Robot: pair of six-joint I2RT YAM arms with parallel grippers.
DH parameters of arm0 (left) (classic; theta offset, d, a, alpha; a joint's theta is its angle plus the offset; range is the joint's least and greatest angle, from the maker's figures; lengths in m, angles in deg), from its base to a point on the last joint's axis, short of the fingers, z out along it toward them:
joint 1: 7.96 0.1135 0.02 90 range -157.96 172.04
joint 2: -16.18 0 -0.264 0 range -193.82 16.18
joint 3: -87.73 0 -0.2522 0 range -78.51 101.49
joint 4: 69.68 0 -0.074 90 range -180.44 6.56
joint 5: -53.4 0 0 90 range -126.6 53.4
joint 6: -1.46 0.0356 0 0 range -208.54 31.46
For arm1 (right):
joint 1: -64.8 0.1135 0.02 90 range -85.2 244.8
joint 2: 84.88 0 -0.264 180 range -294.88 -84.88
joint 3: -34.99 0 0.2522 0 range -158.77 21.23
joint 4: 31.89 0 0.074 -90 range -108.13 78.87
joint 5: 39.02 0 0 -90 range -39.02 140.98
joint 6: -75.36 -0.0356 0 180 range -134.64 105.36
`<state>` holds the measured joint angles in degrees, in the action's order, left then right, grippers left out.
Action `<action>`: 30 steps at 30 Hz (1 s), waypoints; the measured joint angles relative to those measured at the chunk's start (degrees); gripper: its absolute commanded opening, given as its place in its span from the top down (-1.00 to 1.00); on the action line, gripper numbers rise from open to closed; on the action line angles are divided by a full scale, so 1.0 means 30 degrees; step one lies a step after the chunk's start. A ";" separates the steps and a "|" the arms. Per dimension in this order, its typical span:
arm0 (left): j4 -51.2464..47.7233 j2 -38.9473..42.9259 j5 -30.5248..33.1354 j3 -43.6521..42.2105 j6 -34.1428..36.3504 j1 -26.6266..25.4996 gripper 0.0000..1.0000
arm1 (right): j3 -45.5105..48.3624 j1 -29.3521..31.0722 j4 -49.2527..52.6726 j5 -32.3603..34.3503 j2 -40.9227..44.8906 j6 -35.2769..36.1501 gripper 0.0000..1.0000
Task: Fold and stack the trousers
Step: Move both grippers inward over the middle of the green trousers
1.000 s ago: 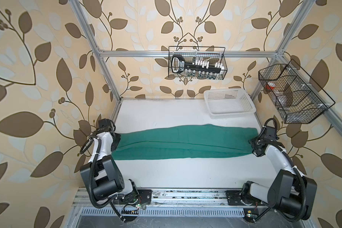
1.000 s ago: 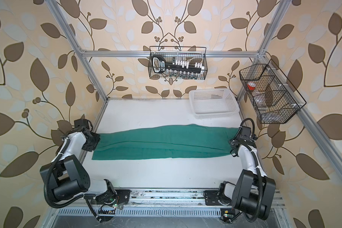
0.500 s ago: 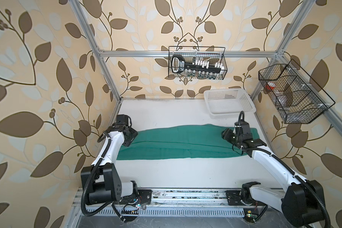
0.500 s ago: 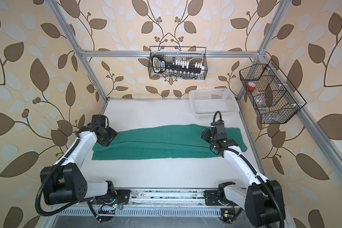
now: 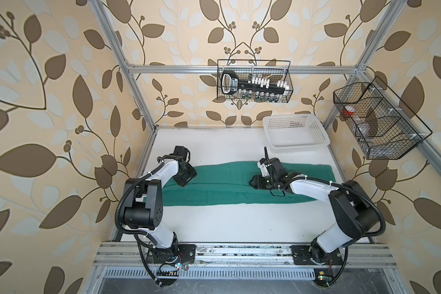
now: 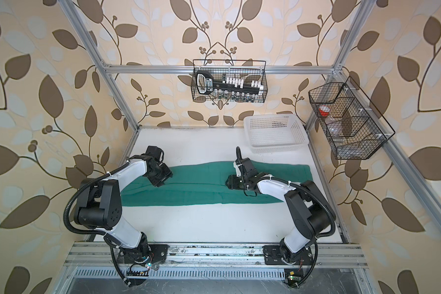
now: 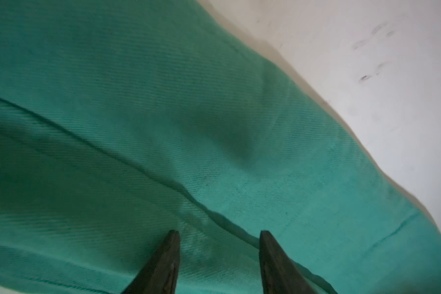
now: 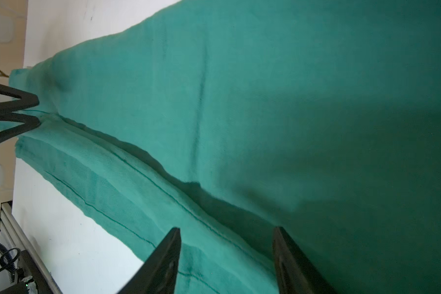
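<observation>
The teal-green trousers lie flat as one long band across the white table, one leg laid over the other, in both top views. My left gripper hovers over their left end. It is open, and in the left wrist view its fingers straddle the upper layer's edge. My right gripper is over the band's middle right, pointing left. It is open too, with the upper layer's edge between its jaws. The left gripper shows far off in the right wrist view.
A white perforated basket stands at the back right of the table. A black wire basket hangs on the back wall and another on the right wall. The arm bases sit on the front rail.
Both arms came inward from the trousers' two ends. The right gripper travelled far left over the cloth, the left a little right. The trousers lie as before.
</observation>
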<state>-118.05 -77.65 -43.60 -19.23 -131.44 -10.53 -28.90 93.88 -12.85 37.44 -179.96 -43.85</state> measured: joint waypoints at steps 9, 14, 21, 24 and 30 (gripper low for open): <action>-0.0124 -0.0117 -0.0219 0.0000 0.0765 -0.0153 -0.02 | -0.1115 0.0947 -0.0029 -0.1938 -0.1778 0.1574 -0.15; -0.0437 0.0386 -0.0328 -0.0386 0.1013 -0.0175 -0.01 | -0.1115 0.1341 0.0415 -0.2623 -0.2047 0.2339 -0.16; -0.1035 0.2178 -0.0525 -0.1625 0.1290 -0.0182 -0.01 | -0.0940 0.2193 0.0721 -0.3337 -0.2011 0.3140 -0.15; -0.1217 0.2681 -0.0517 -0.2171 0.1326 -0.0226 -0.01 | -0.0503 0.2492 0.0736 -0.3534 -0.1632 0.3322 -0.15; -0.1785 0.3738 -0.0452 -0.3475 0.1333 -0.0299 0.00 | 0.0357 0.3031 0.1625 -0.3869 0.0423 0.3417 -0.17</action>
<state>-123.41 -66.43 -44.96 -29.65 -127.44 -11.43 -27.83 102.98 -7.97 25.84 -178.70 -33.60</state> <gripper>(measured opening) 0.503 0.582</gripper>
